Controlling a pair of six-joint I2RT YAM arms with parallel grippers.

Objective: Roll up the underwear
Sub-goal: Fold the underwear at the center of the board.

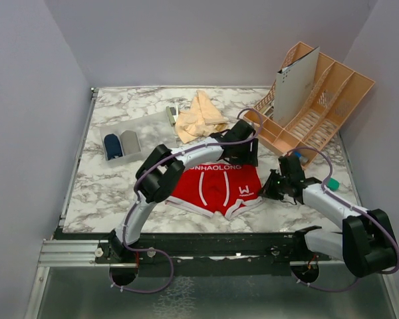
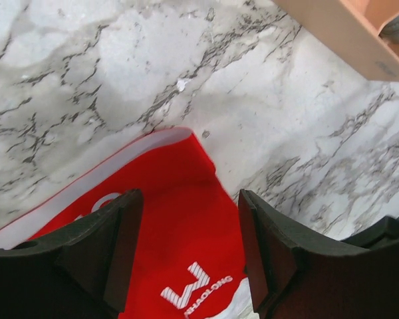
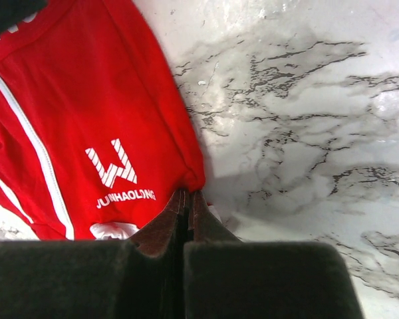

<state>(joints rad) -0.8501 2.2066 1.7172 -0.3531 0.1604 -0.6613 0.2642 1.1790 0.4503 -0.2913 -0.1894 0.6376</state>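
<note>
Smooth red underwear (image 1: 216, 189) on veined marble (image 1: 106, 186), right end effector (image 3: 187, 198) pinching its edge, left end effector (image 2: 189, 203) wide

1. One red underwear (image 1: 216, 187), at six o'clock.
2. One peach-beige heap (image 1: 201, 118), at twelve o'clock; pieces uncountable.
3. Two rolled bundles (image 1: 112, 145), at ten o'clock, in one tray (image 1: 146, 126).
4. One slotted organizer (image 1: 289, 141), at two o'clock.
</note>
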